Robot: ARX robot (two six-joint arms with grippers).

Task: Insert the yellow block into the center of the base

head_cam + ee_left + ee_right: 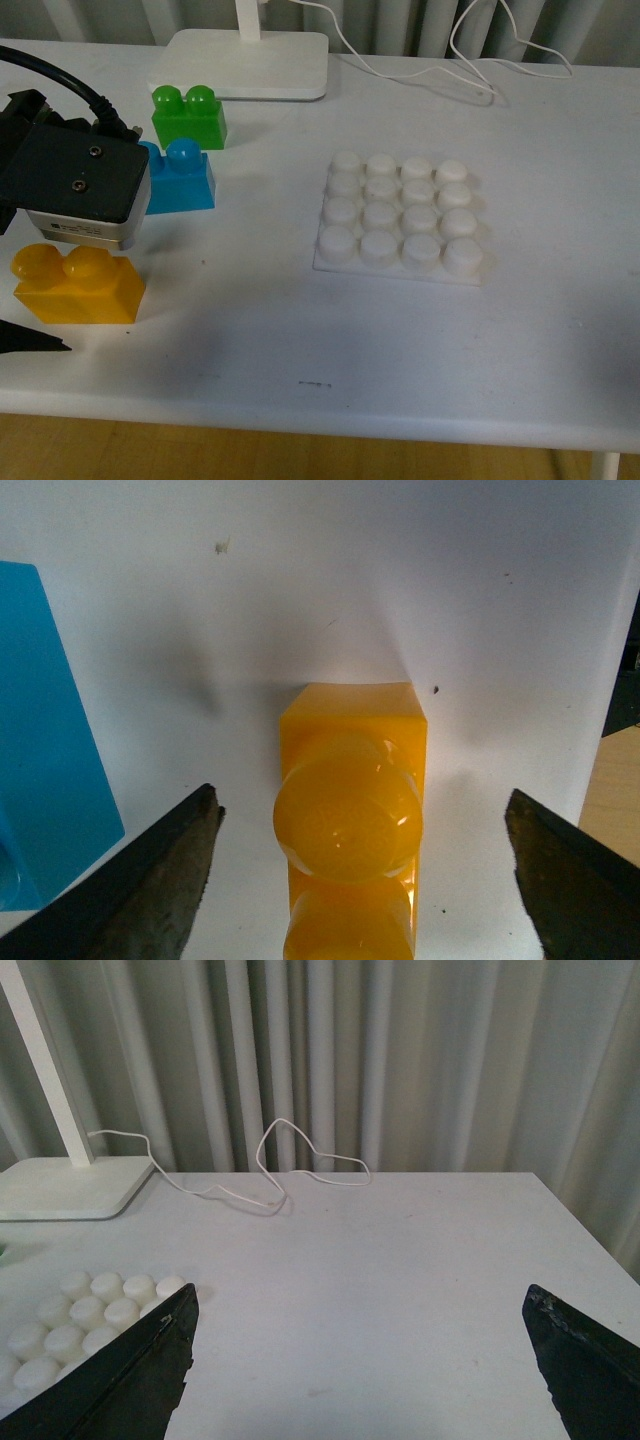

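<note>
1. The yellow block (78, 285) is found flat on the table (300, 340), studs up, near the front-left corner. It is not yet gripped.
2. The base (400, 272) is placed around mid-table, well apart from the block, toward the right edge. All its studs are bare, so the centre is free.
3. The left gripper (360, 802) is spread wide and lined up over the block, one finger to each side of the long walls. White table is seen in both gaps, so no contact is made.
4. The right gripper (360, 1300) is spread too, with nothing held. A corner of the base is seen just beside one of its fingers.
5. The blue brick (185, 180) is seen near one left finger, toward the back edge, with the green brick (188, 115) behind it.
6. Handling, as judged: the block is taken to be hollow rigid plastic, light and stiff, with no give expected under squeeze. The glossy walls are likely a bit slippery.
7. Hold, as judged: the two flat long walls are to be pinched, mid-length and below the studs. The rounded studs are to be avoided, since slip-off is expected there.
8. Risk: if it is gripped off-centre, tilt is likely and the stud fit on the base could be missed.
</note>
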